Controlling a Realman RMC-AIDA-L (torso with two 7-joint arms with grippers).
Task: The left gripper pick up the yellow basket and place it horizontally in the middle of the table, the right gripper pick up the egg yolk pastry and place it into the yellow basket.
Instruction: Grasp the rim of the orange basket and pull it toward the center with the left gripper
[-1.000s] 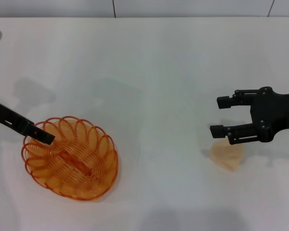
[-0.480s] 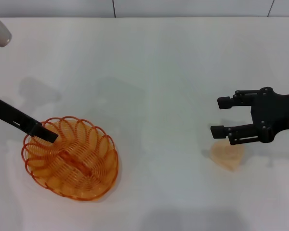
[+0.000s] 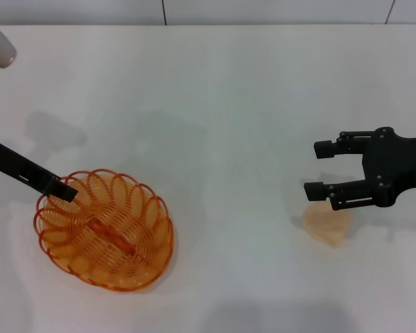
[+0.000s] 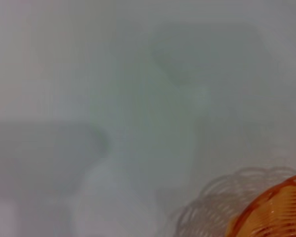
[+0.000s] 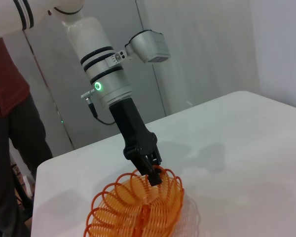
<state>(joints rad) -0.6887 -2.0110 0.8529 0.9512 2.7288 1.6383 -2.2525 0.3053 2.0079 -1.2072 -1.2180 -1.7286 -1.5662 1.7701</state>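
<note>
Left gripper [image 3: 64,190] fingers closing on the far-left rim of the yellow basket [image 3: 104,230], basket at the table's [image 3: 222,104] near left, right gripper [image 3: 322,168] spread wide above the egg yolk pastry [image 3: 326,224] on the right

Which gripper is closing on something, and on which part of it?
The left gripper is closing on the yellow basket's looped rim; the right gripper is open, holding nothing, above the egg yolk pastry.

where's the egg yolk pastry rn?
Head view: egg yolk pastry lies on the table's right side, just below the open right gripper, far from the yellow basket.
</note>
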